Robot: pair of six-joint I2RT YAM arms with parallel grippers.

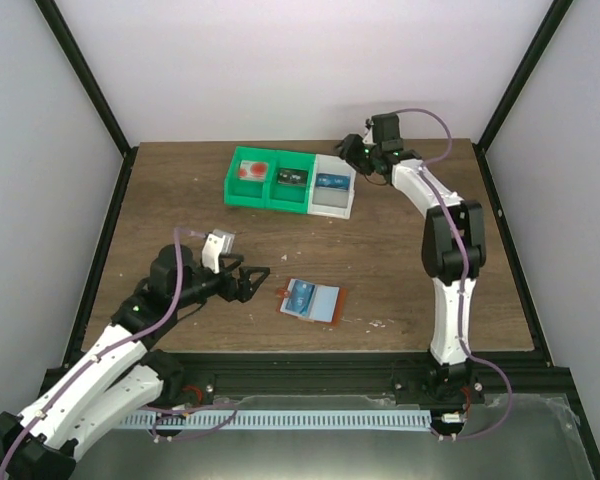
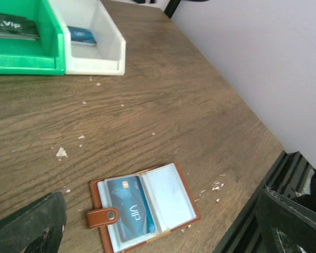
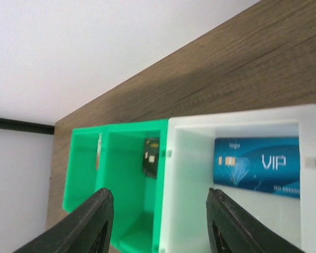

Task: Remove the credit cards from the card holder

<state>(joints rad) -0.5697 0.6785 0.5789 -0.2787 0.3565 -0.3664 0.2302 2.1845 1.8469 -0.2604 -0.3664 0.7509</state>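
Note:
The card holder lies open on the table, orange-brown outside with pale grey-blue panels. A bright blue VIP card sits in its left panel. In the left wrist view the holder and this card lie between and ahead of my fingers. My left gripper is open and empty, just left of the holder. My right gripper is open and empty above the back edge of the white bin. Another blue VIP card lies in that bin.
A row of bins stands at the back: two green ones and the white one. The middle green bin holds a black card, the left one a red-and-white card. Pale crumbs dot the wood. Black frame rails edge the table.

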